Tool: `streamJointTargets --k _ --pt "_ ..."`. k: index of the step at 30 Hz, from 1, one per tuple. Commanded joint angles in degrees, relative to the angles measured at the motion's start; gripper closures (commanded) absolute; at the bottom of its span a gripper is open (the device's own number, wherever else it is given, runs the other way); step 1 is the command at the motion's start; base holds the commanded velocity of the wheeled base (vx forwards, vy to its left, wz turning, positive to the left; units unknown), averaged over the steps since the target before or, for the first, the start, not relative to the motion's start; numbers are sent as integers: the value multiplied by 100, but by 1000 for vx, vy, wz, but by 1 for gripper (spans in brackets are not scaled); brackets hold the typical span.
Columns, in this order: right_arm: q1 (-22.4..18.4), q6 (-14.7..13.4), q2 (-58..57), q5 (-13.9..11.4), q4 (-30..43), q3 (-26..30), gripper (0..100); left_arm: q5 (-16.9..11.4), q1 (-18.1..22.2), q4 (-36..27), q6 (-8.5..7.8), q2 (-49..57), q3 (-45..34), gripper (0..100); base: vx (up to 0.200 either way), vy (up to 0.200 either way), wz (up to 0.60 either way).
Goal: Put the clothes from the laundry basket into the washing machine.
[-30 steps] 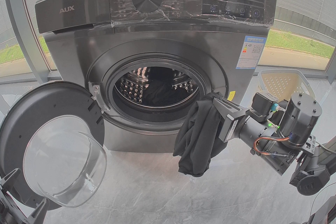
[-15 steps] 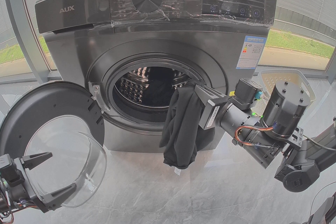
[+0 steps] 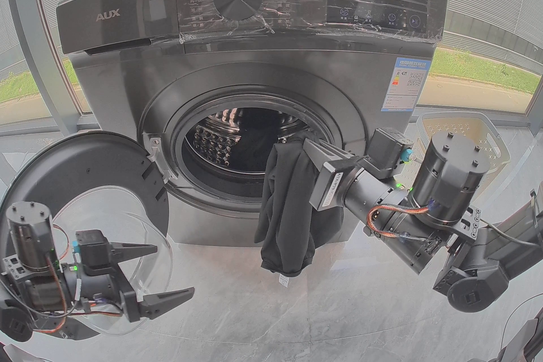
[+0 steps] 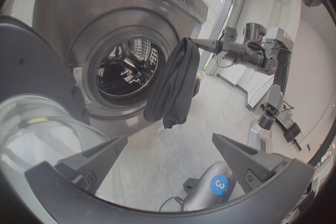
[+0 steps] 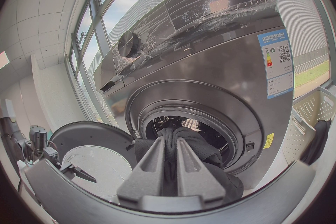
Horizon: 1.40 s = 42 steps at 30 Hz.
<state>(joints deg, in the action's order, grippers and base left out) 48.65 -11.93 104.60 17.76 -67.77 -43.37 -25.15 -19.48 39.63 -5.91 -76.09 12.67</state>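
Jaws on the right gripper (image 3: 312, 147) are pinched tight on a bunched fold of the black garment (image 3: 288, 210), right in front of the washing machine (image 3: 249, 52), at the right edge of its drum opening (image 3: 249, 145)! Most of the cloth dangles below the machine's port, a small white tag at the hem, and it looks clear of the floor. Over by the machine's open door (image 3: 85, 165), the left gripper (image 3: 172, 271) hangs with its jaws spread wide, nothing in them. To the right of the machine sits the laundry basket (image 3: 458, 134), with another dark piece (image 5: 316, 146) draped over its rim.

Now, this fabric looks light, limp and thoroughly floppy, with no stiffness at all, so it'll sag and trail wherever it's carried. That hanging tail could well snag on the port's lip. The hold looks sound: a thick gather near the top, squeezed between both fingers. I'd say the loose lower end wants pushing deep past the machine's rim before letting go.
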Motion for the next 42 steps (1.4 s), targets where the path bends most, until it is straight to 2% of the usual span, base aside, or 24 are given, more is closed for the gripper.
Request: streamJointTargets --k 1,6,11,16,20,27,34,38,39,40,41,42 --pt "13 -11 52 -1 18 13 100 406 -706 537 46 -1558 412 0 0 0 0" --pt "13 -11 61 -1 0 13 100 458 -917 625 64 -2094 755 0 0 0 0" --pt "21 -11 61 -1 0 22 100 423 -917 634 90 -2480 975 0 0 0 0" --pt "39 -11 114 -1 -26 13 100 370 -917 634 310 -2858 1124 0 0 0 0" --pt "39 -11 140 -1 -52 4 100 362 -900 669 354 -3201 1238 0 0 0 0" --pt "39 -19 140 -1 -52 22 100 370 -917 1038 960 -3693 1520 0 0 0 0" --pt "48 -19 140 -1 -52 22 100 458 -926 1644 1101 -4194 1555 0 0 0 0" --pt "48 -11 149 -1 -61 13 100 845 -952 2005 1505 -4511 1687 0 0 0 0" --pt "48 -11 149 -1 -61 13 100 845 -952 2005 1505 -4511 1687 0 0 0 0" --pt "48 -11 184 -1 -61 4 100 959 -1014 2075 1690 -4563 1748 0 0 0 0" --pt "48 -11 193 -1 -70 4 100 1012 -1040 2093 1795 -4581 1792 0 0 0 0" --pt "48 -11 202 -1 -70 4 100 1012 -1049 2093 1822 -4590 1818 0 0 0 0"
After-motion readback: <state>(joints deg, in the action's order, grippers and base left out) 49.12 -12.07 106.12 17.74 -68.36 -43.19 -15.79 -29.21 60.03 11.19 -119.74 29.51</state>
